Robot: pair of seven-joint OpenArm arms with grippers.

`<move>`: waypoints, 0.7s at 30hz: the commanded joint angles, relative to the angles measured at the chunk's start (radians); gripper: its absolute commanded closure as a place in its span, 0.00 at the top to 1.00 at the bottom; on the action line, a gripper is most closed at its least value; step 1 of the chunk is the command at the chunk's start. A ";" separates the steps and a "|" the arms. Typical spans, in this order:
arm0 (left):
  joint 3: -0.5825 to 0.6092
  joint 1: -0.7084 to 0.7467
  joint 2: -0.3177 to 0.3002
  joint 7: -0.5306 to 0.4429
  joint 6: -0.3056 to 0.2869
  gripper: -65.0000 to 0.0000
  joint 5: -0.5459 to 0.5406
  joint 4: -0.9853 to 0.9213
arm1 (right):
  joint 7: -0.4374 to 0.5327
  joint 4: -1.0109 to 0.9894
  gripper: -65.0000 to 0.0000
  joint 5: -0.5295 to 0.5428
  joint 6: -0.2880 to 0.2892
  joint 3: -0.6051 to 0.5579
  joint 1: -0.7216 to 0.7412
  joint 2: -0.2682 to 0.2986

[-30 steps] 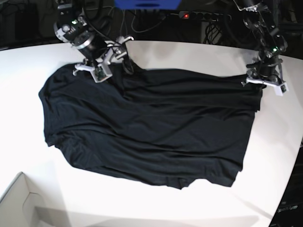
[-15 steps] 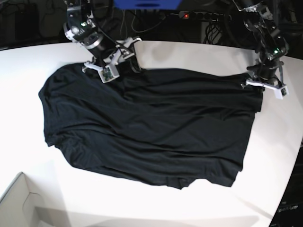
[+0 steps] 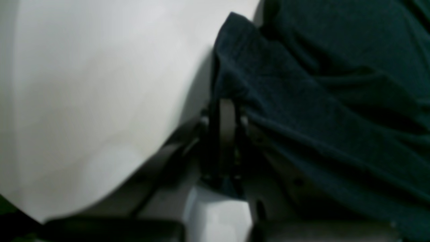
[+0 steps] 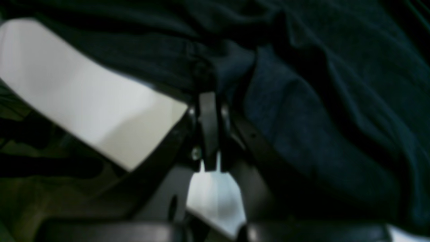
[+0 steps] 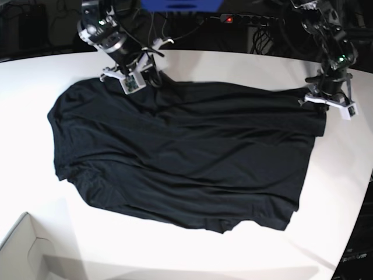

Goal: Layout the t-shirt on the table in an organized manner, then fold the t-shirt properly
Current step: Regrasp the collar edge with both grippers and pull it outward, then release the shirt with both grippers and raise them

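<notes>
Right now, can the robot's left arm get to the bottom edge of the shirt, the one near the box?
Probably not without letting go. The left gripper is shut on the shirt's far corner, and the near edge lies across the whole spread shirt, toward the box. Nothing blocks the way over the table.

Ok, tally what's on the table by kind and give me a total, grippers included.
T-shirt: 1, black
Box corner: 1, pale
Grippers: 2, left gripper and right gripper, both shut on the shirt's far edge
Total: 4, all on the white table
</notes>
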 commanded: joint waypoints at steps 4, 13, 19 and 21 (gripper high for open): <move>-0.003 0.018 -0.010 -0.020 -0.003 0.00 -0.006 0.063 | 0.026 0.101 0.00 0.017 0.008 0.000 -0.066 0.004; -0.004 0.065 -0.036 -0.019 -0.003 0.00 -0.006 0.117 | 0.038 0.193 0.00 0.017 0.010 0.000 -0.173 0.005; -0.004 0.105 -0.036 -0.019 -0.003 0.00 -0.006 0.170 | 0.229 0.190 0.00 0.017 0.010 -0.002 -0.292 0.005; -0.004 0.119 -0.036 -0.019 -0.003 0.00 -0.006 0.187 | 0.298 0.187 0.00 0.017 0.010 -0.003 -0.328 0.005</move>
